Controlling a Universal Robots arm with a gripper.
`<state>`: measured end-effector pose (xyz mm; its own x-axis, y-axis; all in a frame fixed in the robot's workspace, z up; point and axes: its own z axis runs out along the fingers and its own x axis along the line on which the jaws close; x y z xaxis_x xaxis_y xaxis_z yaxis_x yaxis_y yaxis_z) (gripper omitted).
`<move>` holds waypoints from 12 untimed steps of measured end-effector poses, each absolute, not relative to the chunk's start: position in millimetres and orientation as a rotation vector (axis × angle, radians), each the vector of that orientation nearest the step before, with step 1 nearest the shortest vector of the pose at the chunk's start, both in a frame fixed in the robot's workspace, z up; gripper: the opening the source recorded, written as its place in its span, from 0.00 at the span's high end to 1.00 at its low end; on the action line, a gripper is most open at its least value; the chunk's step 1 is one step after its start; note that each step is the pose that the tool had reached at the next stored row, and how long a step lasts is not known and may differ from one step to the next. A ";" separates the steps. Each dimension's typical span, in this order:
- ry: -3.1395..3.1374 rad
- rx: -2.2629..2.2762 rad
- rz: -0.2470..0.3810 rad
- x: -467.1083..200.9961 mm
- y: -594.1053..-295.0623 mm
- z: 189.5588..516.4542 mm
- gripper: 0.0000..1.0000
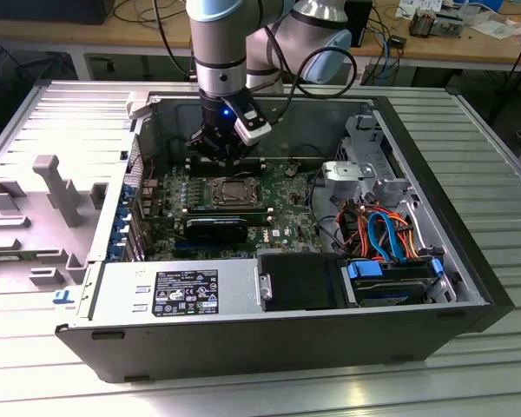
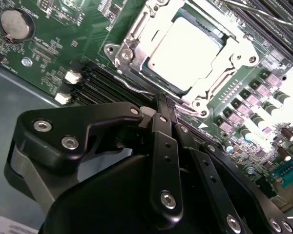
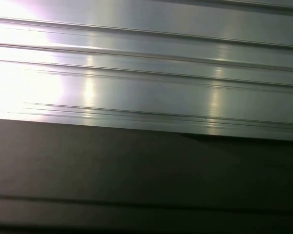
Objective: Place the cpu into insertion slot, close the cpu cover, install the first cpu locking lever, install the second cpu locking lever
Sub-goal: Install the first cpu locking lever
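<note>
The cpu (image 2: 185, 51) lies flat in the insertion slot (image 1: 234, 192), its silver top bright in the second wrist view. The cpu cover (image 2: 237, 51), a silver frame, lies down around it, and the chip shows through its window. A thin wire locking lever (image 2: 132, 87) runs along the socket's edge on the gripper's side. My gripper (image 2: 166, 105) has its black fingers (image 2: 162, 146) drawn together, and their tips sit right at that edge of the socket, by the lever. In the exterior view my gripper (image 1: 220, 156) hangs low over the board just behind the slot.
The open case (image 1: 469, 287) lies on a ribbed aluminium table (image 3: 146, 63). A power supply (image 1: 178, 291), a black shroud (image 1: 215, 229) and a drive bay with coloured cables (image 1: 386, 248) crowd the near side. Long memory slots (image 2: 95, 83) flank the socket. A grey plastic part (image 1: 35, 208) lies at the exterior view's left.
</note>
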<state>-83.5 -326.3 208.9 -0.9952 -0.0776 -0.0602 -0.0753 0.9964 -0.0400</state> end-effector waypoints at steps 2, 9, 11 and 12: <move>3.077 -0.118 -0.058 -81.4 -326.3 208.5 0.89; 3.078 -0.118 -0.058 -78.1 -326.3 203.7 0.89; 3.078 -0.118 -0.059 -76.8 -326.3 202.7 0.89; 3.078 -0.118 -0.059 -76.3 -326.3 202.3 0.89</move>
